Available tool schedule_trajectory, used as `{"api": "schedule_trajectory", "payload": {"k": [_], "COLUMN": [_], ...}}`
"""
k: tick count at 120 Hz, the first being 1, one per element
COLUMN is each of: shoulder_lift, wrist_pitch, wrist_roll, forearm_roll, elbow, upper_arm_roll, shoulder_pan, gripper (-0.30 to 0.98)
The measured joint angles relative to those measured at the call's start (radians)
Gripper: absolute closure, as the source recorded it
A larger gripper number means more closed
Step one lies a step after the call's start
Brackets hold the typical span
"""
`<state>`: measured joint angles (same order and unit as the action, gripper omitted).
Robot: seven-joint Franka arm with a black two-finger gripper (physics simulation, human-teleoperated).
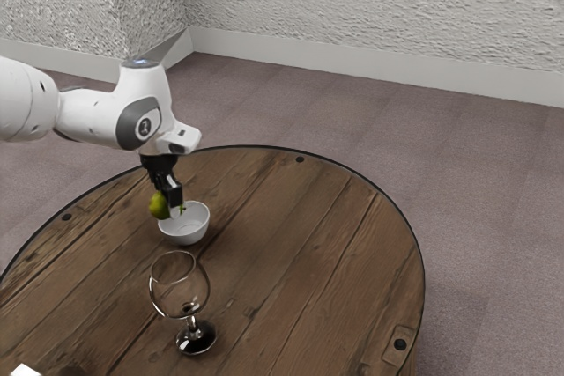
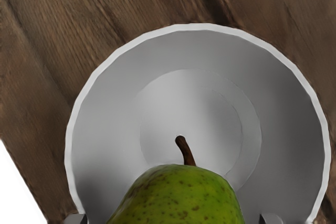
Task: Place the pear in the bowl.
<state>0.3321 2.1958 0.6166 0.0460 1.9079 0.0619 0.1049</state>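
Nearest me on the round, dark-rimmed table of brown wooden planks (image 1: 300, 253) stands a clear stemmed wine glass (image 1: 192, 328), upright and apart from the work. Beyond it sits the round, smooth white bowl (image 1: 187, 237), open side up, with the claw just above it.

The green, brown-speckled pear (image 1: 159, 206) is up in the air at the bowl's edge, clamped in the black two-finger gripper (image 1: 174, 204): one dark finger crosses in front of it, with green showing on either side. It leans over on its side, the fat end toward the exterior view's left, the narrow end toward the bowl. In the wrist view its short brown stem (image 2: 185, 150) points in over the hollow. That is what the next move turns on, I'd say: the stem end is over the bowl while the heavy end looks to overhang the rim, so a small shift toward the exterior view's right, then down, ought to bring it all inside. Opened too soon, the pear might catch the rim and roll out.

The one arm, white and jointed (image 1: 88, 116), reaches in from the exterior view's left. Past the table spreads mauve-grey carpet (image 1: 476, 217), then a pale baseboard (image 1: 352, 68) and a rough white plaster wall (image 1: 370, 6).
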Motion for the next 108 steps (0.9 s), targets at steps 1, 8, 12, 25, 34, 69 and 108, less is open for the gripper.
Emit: {"api": "schedule_trajectory", "payload": {"k": [1, 8, 12, 25, 34, 69, 108], "shoulder_lift": [0.000, 0.001, 0.001, 0.001, 0.003, 0.009, -0.345], "wrist_pitch": [-0.001, -0.007, -0.009, -0.012, -0.011, 0.012, -0.299], "wrist_roll": [0.001, 0.004, 0.006, 0.012, 0.016, 0.033, -0.062], "forearm_roll": [0.000, -0.001, -0.001, -0.002, -0.004, -0.017, -0.066], "elbow": [-0.001, -0.004, -0.006, -0.008, -0.009, -0.020, -0.299], "upper_arm_roll": [0.000, 0.001, 0.000, -0.003, -0.009, -0.032, -0.084], "shoulder_pan": [0.000, 0.001, 0.001, 0.001, 0.002, -0.001, -0.169], "gripper": [0.38, 0.38, 0.38, 0.37, 0.37, 0.15, 0.03]}}
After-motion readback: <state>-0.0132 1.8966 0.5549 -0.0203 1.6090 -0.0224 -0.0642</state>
